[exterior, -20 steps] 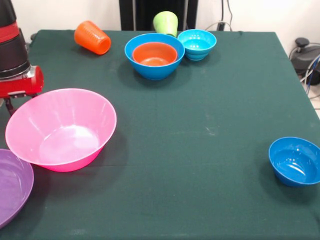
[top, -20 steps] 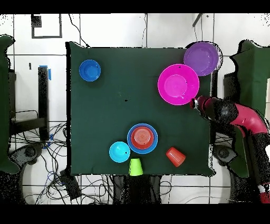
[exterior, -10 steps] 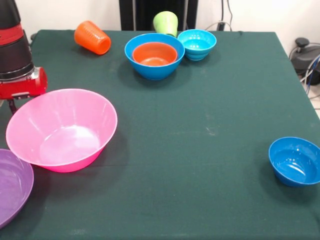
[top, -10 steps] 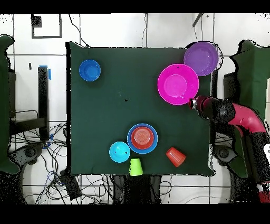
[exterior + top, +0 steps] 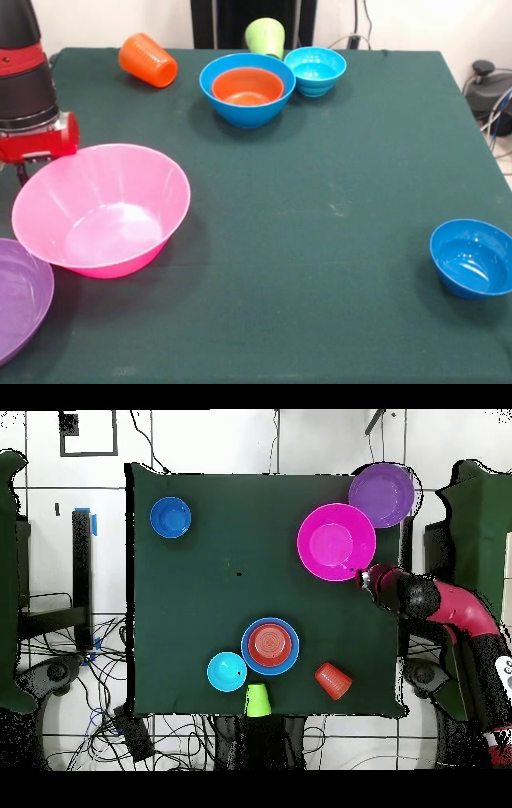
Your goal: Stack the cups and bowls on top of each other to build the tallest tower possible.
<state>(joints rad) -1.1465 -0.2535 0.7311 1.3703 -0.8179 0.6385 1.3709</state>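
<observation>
The huge pink bowl (image 5: 104,216) (image 5: 336,541) sits at the table's left in the front view. My gripper (image 5: 22,164) (image 5: 362,576) is right at its far left rim, partly hidden behind it. The purple bowl (image 5: 20,300) (image 5: 381,494) lies beside the pink one at the table's corner. A small orange bowl (image 5: 247,86) (image 5: 270,644) is nested in the medium blue bowl (image 5: 247,112) (image 5: 248,652). Next to them stands the cyan bowl (image 5: 315,70) (image 5: 226,672). The lime green cup (image 5: 265,37) (image 5: 258,700) is at the table's edge. The orange ribbed cup (image 5: 147,60) (image 5: 333,680) lies on its side. A dark blue bowl (image 5: 472,258) (image 5: 170,517) sits alone.
The table has a dark green cloth (image 5: 336,176). Cables and dark equipment (image 5: 488,88) lie off its right side in the front view.
My arm has shifted a little towards the table's middle, and the pink bowl has slid the same way with it. The other bowls and cups have not moved.
</observation>
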